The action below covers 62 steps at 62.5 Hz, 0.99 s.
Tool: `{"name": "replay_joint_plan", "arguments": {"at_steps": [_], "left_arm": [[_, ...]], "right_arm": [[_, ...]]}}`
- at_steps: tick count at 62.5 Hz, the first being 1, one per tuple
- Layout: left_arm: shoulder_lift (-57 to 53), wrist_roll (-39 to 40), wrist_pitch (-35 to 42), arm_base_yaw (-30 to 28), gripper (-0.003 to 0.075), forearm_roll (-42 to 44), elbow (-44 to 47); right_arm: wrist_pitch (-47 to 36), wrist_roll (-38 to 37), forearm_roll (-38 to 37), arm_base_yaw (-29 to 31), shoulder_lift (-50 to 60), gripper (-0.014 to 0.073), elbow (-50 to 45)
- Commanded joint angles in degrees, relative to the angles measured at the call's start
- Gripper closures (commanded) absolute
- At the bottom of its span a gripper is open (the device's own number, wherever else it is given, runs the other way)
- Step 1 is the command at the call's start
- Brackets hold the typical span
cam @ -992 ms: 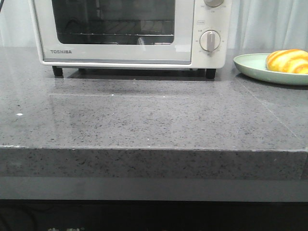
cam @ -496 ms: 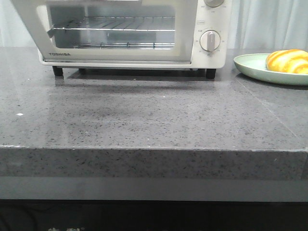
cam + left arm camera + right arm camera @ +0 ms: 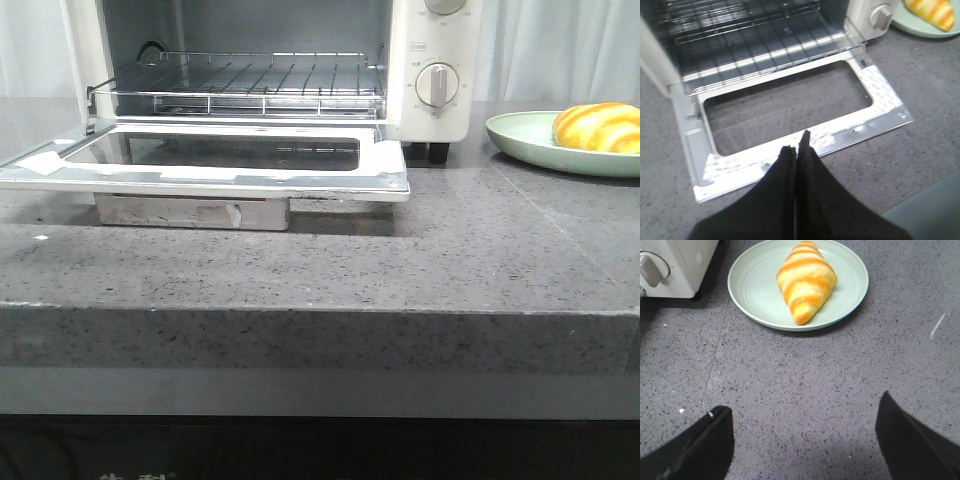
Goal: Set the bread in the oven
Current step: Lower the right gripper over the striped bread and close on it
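Observation:
The white-cream oven stands at the back of the grey counter with its glass door folded down flat and the wire rack exposed. The striped golden bread lies on a pale green plate to the oven's right; it also shows in the right wrist view. My left gripper is shut and empty, its tips over the open door's front edge. My right gripper is open and empty above the counter, short of the plate. Neither gripper shows in the front view.
The oven's knob sits on its right panel, beside the plate. A metal crumb tray shows under the open door. The counter's front edge runs across the front view.
The oven door has swung from closed, through half open, down to lying flat, exposing the rack. The bread and plate have not moved.

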<state>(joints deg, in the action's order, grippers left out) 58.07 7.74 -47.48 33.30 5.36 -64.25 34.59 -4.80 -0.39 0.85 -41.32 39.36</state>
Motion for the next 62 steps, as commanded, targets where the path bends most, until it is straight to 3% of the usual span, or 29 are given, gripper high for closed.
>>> {"name": "replay_joint_plan", "arguments": {"at_steps": [1,41,62], "left_arm": [[-3.2,5.1,1.7,0.2,0.0738,5.8,0.1],[-5.1,5.2,1.9,0.2,0.0738,6.0,1.0],[-5.1,5.2,1.9,0.2,0.0738,6.0,1.0]], "right_arm": [[-1.0,-0.4,0.0,0.3,-2.8,-0.0001,5.2],[9.1,-0.8,0.0,2.3,-40.9,-0.0001,36.3],[9.3,-0.8,0.0,2.3,-53.9,-0.0001,45.2]]}}
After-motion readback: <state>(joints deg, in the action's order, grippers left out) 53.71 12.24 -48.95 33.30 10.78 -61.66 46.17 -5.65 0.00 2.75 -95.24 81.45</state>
